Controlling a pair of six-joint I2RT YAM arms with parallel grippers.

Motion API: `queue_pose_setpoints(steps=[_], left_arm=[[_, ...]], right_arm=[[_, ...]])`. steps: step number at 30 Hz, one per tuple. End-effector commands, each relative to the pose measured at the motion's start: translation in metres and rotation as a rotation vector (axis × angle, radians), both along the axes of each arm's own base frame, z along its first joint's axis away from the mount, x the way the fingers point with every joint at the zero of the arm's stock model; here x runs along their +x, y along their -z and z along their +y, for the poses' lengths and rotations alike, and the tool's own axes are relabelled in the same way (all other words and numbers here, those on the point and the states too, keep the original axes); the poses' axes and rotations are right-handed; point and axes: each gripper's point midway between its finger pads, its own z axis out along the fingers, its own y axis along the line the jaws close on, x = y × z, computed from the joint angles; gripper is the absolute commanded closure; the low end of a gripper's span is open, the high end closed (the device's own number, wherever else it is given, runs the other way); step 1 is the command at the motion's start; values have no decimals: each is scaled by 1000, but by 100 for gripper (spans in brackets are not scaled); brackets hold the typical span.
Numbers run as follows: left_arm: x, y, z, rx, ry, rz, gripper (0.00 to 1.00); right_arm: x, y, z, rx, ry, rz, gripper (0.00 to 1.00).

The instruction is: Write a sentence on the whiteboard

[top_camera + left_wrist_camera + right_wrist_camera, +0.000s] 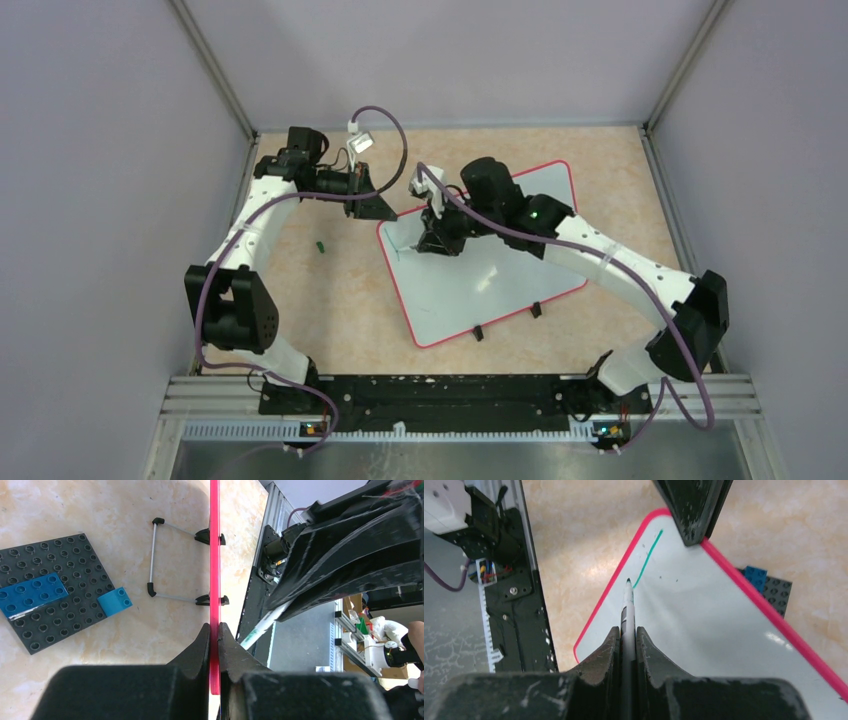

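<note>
The whiteboard lies slanted on the table, white with a red-pink rim. My left gripper is shut on that rim at the board's far left corner; the jaws pinch the thin red edge at the left gripper. My right gripper is shut on a marker and stands over the same corner. The marker points down at the whiteboard, its tip at the end of a single straight teal-green stroke. That stroke is all of the sentence that shows.
A small green piece lies on the table left of the board. A dark grey plate with blue bricks sits under the board's far side. Two black clips hold a wire stand. The metal rail runs along the near edge.
</note>
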Motion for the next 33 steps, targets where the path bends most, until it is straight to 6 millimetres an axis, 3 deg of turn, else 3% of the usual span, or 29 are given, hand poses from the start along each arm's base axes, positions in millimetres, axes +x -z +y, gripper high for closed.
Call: queue_pose_setpoints(steps=[1,14,25,33], left_arm=[[-6,-7,-6,-37,34,-10,100],[-7,-9,-6,-38,35,-12,100],[-7,-8,-6,-36,34,-14,100],[-7,-8,-6,-36,35,-14,100]], right_arm=[[9,-65,0,130,34,-105,100],[41,-59,-6,111,160,-130,100],[44,-41,-2,78,149,-106,100],[35,-27,4,55,110,-67,100]])
